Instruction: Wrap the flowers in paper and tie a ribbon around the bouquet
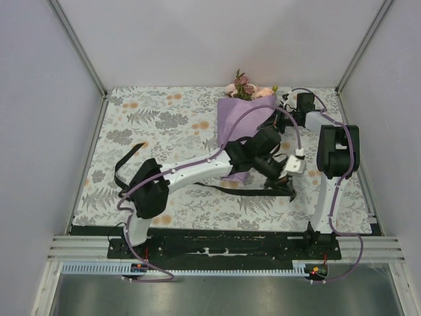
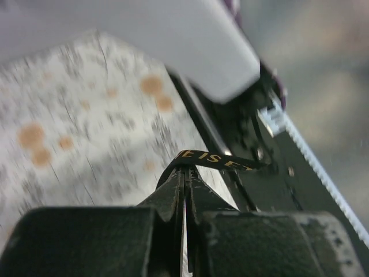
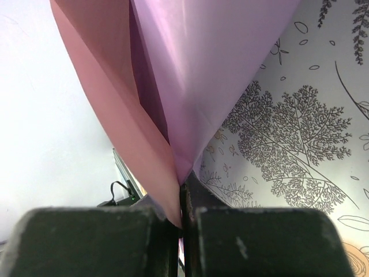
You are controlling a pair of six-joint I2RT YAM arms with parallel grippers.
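The left gripper (image 2: 184,173) has its two black fingers pressed flat together on the long narrow black ribbon with gold lettering (image 2: 213,160), a short stretch of which arches out of the tips. The right gripper (image 3: 181,199) is likewise closed tight, pinching the thin sheet of paper, lilac on one face and pink on the other (image 3: 213,75), where the two layers come together at a fold. From above, that paper forms the cone of the bouquet (image 1: 242,125), which lies on the grey-and-orange floral tablecloth (image 1: 164,118) with its wide end towards the far wall. The small bunch of pink and peach artificial flowers (image 1: 247,89) pokes out of that end. The ribbon stretches out to the right to the raised left gripper, just on the near side of the bouquet's narrow end, and what looks like its other length loops well off to the bouquet's left. I'd say the tying is only beginning. To do it well, the right side should hold the wrap shut without tugging, since thin paper creases and tears. The left should draw the ribbon gently around the narrow part of the bouquet, low enough to catch both layers. The ribbon is floppy and may slip from so small a bite.
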